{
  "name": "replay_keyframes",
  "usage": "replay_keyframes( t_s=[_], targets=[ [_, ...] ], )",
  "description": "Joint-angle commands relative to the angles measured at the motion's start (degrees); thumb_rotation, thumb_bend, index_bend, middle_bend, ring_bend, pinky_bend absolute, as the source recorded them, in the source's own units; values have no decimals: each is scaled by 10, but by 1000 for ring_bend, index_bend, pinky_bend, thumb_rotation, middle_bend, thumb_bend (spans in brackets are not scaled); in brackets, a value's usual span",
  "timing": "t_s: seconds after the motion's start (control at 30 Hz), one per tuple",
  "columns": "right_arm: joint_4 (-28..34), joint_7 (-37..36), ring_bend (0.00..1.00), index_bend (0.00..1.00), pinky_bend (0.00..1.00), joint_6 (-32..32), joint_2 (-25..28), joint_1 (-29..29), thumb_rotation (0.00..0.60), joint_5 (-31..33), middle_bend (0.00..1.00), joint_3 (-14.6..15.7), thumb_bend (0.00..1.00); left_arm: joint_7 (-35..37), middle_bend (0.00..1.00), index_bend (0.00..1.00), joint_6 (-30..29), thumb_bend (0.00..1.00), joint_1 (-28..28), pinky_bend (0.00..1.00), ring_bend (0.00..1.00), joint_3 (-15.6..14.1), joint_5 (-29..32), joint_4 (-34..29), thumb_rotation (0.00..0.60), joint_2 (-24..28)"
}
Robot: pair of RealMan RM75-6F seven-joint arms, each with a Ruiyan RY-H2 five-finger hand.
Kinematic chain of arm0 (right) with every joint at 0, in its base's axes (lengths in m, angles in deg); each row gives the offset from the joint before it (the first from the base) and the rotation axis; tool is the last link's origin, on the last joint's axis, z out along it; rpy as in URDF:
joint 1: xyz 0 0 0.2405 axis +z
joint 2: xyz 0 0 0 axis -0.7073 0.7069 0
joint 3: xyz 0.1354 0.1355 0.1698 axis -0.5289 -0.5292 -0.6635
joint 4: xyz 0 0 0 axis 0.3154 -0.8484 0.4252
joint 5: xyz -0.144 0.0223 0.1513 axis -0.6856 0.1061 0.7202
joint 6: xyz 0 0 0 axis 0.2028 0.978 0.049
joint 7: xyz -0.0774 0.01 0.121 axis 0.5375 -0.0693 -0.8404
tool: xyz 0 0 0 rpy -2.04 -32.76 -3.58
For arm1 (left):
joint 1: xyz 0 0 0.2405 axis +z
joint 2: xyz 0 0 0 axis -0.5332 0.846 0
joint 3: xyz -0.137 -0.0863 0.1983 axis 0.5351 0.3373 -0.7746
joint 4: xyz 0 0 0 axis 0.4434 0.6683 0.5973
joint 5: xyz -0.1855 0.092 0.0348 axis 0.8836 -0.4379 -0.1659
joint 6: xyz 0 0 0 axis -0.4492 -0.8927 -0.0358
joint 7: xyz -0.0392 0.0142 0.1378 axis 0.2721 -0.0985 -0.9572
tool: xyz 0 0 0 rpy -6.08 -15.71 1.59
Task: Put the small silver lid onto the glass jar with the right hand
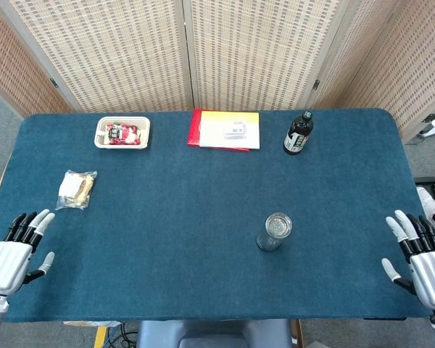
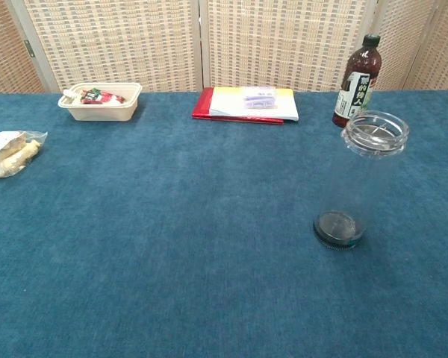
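The glass jar (image 1: 275, 231) stands upright on the blue table, right of centre; in the chest view the jar (image 2: 364, 179) carries no lid on its mouth. My right hand (image 1: 424, 259) hovers at the table's front right corner, well clear of the jar, fingers spread and holding nothing. Over at the front left corner my left hand (image 1: 14, 251) is also spread and holds nothing. Neither hand shows in the chest view.
A dark bottle (image 1: 298, 133) stands at the back right. A red and yellow booklet (image 1: 225, 130) lies at the back centre, a white food tray (image 1: 122, 133) at the back left, and a wrapped snack (image 1: 77, 188) near the left edge.
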Motion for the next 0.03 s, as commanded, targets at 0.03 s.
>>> replay_keyframes(
  t_s=[0.03],
  targets=[
    [-3,-2,0,12,0,-11,-2,-1,600,3,0,-4,334,-2,47,0,4,391,-2,0,0,0,4,1,600,-1]
  ],
)
